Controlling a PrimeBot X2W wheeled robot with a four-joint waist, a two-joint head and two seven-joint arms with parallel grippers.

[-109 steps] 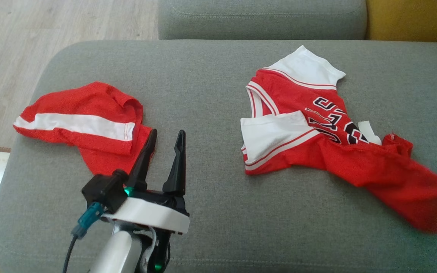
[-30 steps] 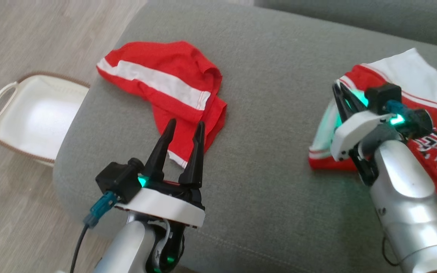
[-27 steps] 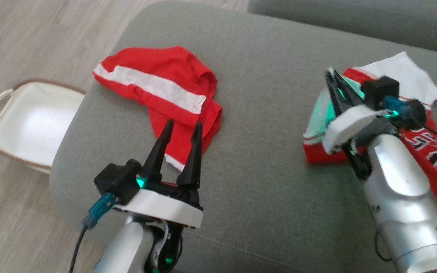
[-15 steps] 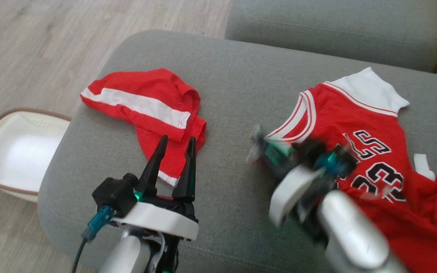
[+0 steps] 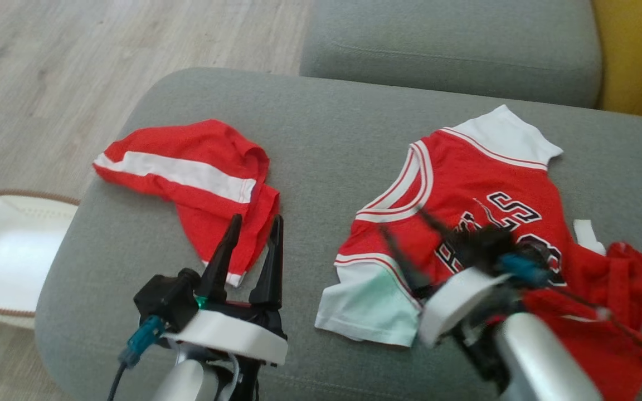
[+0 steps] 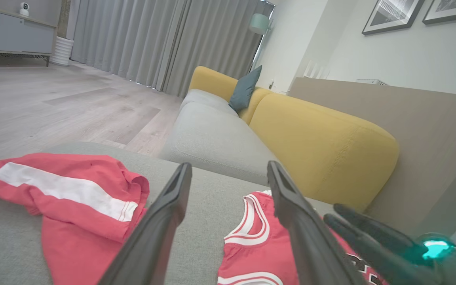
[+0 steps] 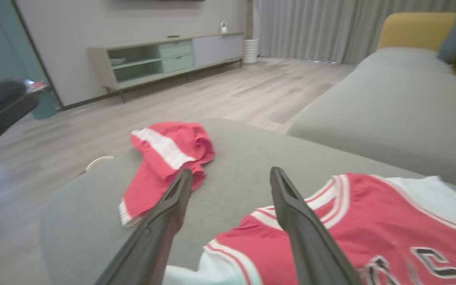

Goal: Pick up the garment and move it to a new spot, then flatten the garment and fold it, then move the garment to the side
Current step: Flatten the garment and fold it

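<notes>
The right gripper (image 7: 231, 174) has its two fingers spread wide with nothing between them. It hangs well above the front of the red jersey (image 5: 466, 178), which is the garment to fold. The left gripper (image 5: 257, 220) is also spread and empty, high above the lower end of the red shorts (image 5: 198, 167). The jersey lies on the right half of the grey seat (image 5: 321, 128). Its chest is quite flat, but the lower part is bunched beside the right forearm, where a dark cable (image 5: 627, 334) crosses the cloth. I think this is the main risk: when the arm goes, the cable or a fingertip may catch a fold or the neckline and pull the flat part crooked. The left fingers could in the same way drag the shorts. The white sleeve (image 5: 368, 306) lies near the front edge of the seat, so a pull toward the robot may slide it off. Free room is the bare strip between the two garments and behind the jersey.
</notes>
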